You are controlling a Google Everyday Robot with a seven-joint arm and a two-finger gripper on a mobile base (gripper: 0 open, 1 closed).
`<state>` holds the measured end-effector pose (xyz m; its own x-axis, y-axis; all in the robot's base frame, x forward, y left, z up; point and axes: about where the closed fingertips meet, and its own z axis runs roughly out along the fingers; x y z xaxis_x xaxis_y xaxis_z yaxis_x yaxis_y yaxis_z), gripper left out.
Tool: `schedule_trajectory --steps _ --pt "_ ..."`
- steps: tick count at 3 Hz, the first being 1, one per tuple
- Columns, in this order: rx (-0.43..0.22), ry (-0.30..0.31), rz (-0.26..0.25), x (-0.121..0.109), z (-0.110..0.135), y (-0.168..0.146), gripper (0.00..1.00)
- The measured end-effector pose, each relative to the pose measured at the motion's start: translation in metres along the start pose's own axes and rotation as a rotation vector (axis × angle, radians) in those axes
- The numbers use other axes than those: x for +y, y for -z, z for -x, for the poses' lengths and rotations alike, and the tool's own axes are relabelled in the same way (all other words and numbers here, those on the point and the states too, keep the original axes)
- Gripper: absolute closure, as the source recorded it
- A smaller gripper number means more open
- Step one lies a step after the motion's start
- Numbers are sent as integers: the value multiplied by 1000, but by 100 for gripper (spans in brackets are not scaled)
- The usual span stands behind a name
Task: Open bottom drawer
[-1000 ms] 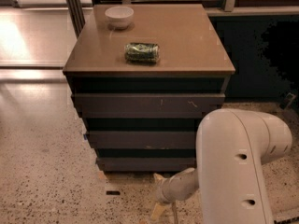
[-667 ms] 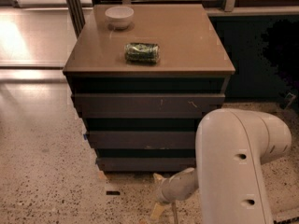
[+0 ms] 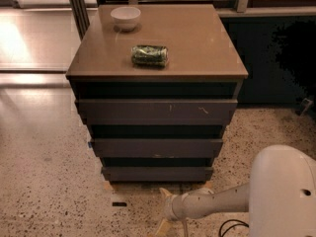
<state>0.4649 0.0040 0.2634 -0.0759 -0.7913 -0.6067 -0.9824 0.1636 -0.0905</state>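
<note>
The bottom drawer point(image 3: 157, 174) is the lowest and narrowest of three dark brown flat fronts on the cabinet; it sits flush with no gap showing. My gripper point(image 3: 162, 210) is low over the floor just in front of and below that drawer, a little right of its middle, not touching it. Its tan fingers point(image 3: 165, 193) are spread apart and hold nothing. The white arm point(image 3: 284, 191) reaches in from the lower right.
A middle drawer point(image 3: 157, 147) and a wide scratched top drawer point(image 3: 156, 111) sit above. On the cabinet top point(image 3: 197, 43) lie a white bowl point(image 3: 125, 17) and a green can point(image 3: 149, 55). Speckled floor point(image 3: 44, 181) lies to the left; a dark wall point(image 3: 276, 58) is on the right.
The big white arm segment has dropped lower and to the right, uncovering the drawers' right side. The gripper stays at about the same spot near the floor. The drawers have not moved.
</note>
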Motion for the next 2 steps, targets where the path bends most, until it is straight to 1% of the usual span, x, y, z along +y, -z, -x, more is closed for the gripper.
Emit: schedule_trajectory --steps 1,2 --pt "-21 10 -78 -49 -5 -6 0" --pt "-25 12 -77 -49 -4 -10 0"
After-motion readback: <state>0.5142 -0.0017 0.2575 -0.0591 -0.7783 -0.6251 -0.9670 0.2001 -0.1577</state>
